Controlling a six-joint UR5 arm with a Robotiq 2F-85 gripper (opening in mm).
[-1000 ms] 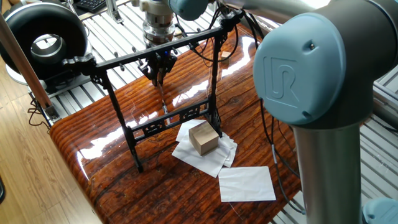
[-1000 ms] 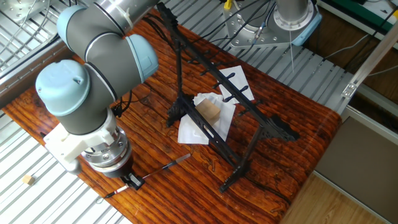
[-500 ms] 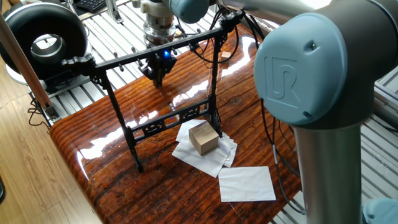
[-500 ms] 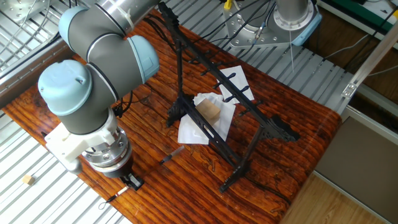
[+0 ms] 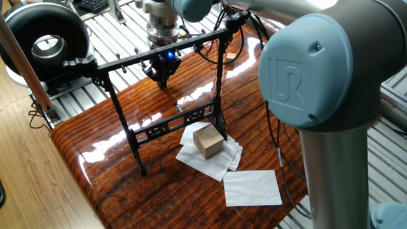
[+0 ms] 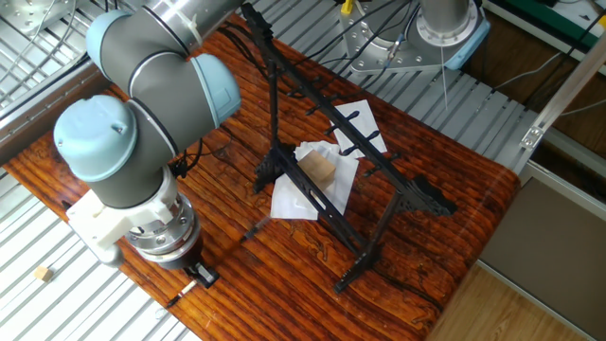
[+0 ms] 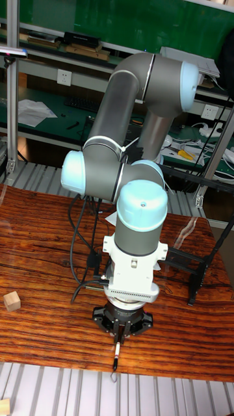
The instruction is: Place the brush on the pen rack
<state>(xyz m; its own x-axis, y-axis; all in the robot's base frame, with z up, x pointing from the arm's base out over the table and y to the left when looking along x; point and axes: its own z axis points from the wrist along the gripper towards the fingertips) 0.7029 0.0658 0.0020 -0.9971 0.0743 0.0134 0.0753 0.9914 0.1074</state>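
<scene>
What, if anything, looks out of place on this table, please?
A separate flat white sheet and the crumpled white paper bunched around the pen rack foot, with a wooden block sitting on it; its sheets lie askew. The rack stands upright, and the brush lies nearly level in the closed jaws.

The gripper has fingers that clamp the brush. In one fixed view the rack hides part of the gripper. The arm covers part of the table, and the rack's far end is cut off at the tall view's edge.
</scene>
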